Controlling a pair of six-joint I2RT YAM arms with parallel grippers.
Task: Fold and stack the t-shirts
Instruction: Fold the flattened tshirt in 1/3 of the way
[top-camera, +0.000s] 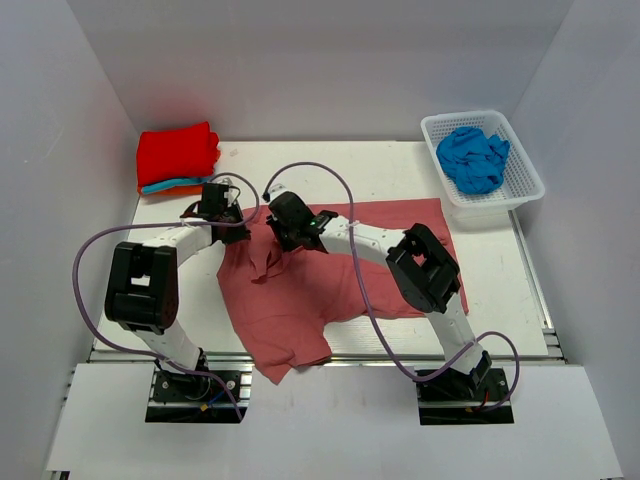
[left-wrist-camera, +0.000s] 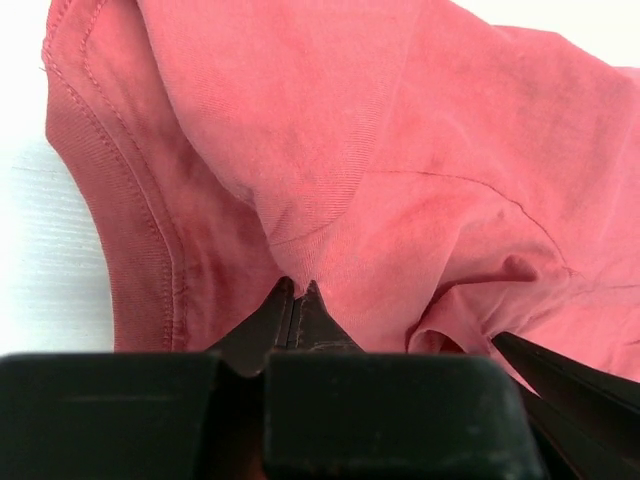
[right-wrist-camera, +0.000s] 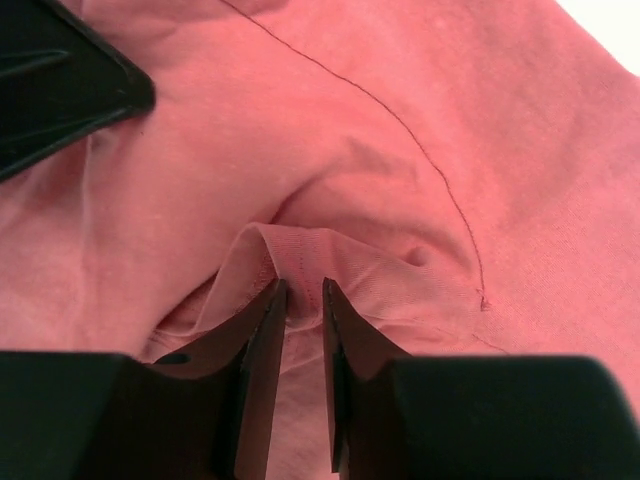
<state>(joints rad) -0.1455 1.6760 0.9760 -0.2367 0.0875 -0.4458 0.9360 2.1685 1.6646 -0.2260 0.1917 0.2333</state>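
The dusty rose-red cotton t-shirt (top-camera: 300, 295) sprawls across the white counter (top-camera: 370, 175), its body running right and nearward from both claws. The left claw (left-wrist-camera: 297, 298) is pinched tight on fabric near the ribbed neckband. The right claw (right-wrist-camera: 300, 300) is just alongside, about to nip a fold, its fingers barely parted.

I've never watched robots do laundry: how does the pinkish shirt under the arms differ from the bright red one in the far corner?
The rose-red shirt lies spread and rumpled mid-table; the bright red shirt is folded compactly at the far left. The left gripper pinches the rose-red shirt and the right gripper is about to; the bright red shirt is untouched, atop a turquoise shirt. Both are plain shirts.
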